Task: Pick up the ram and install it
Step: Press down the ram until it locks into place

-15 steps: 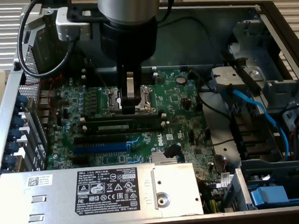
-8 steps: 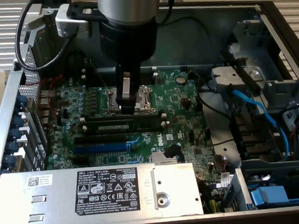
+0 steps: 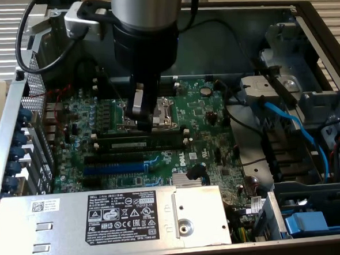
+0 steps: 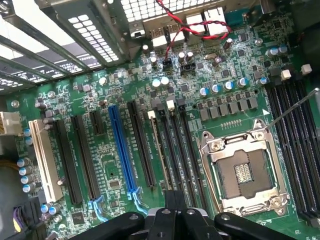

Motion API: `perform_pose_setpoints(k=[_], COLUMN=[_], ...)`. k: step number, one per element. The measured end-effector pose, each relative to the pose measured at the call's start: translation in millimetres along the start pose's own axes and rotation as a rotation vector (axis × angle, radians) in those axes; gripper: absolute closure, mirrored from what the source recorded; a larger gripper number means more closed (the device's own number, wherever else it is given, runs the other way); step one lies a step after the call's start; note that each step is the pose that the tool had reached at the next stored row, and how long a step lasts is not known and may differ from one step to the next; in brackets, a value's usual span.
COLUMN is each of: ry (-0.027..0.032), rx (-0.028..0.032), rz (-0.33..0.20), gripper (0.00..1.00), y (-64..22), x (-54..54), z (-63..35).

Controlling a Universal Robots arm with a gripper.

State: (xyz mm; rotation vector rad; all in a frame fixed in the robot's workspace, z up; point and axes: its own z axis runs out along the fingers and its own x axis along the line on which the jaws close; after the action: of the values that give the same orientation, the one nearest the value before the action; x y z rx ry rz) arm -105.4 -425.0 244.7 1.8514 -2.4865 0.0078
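Open computer case (image 3: 302,24) holding a green motherboard (image 3: 210,116); dark-green ram (image 3: 137,143) lying in a black slot, long axis running from the exterior view's left to right, directly under the gripper (image 3: 143,118); jaws closed narrow, gripping nothing

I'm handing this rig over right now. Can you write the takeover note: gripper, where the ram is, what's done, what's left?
Gripper: shut, low over the motherboard, beside the processor socket, just above the ram.
Ram: on edge in a black slot next to the socket, between the white end clips, away from the blue slot.
Done: ram picked up and brought into the slot.
Left: full seating is unconfirmed. I can't tell if the clips have latched or if the gripper touches the ram.
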Motion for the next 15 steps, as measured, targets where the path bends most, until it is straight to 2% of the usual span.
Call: perform_pose_setpoints(k=[15], ry=[-0.0041], rx=[-0.0079], rz=[0.223], gripper=[0.9], y=[-0.1], x=[-0.1], z=[2.6])
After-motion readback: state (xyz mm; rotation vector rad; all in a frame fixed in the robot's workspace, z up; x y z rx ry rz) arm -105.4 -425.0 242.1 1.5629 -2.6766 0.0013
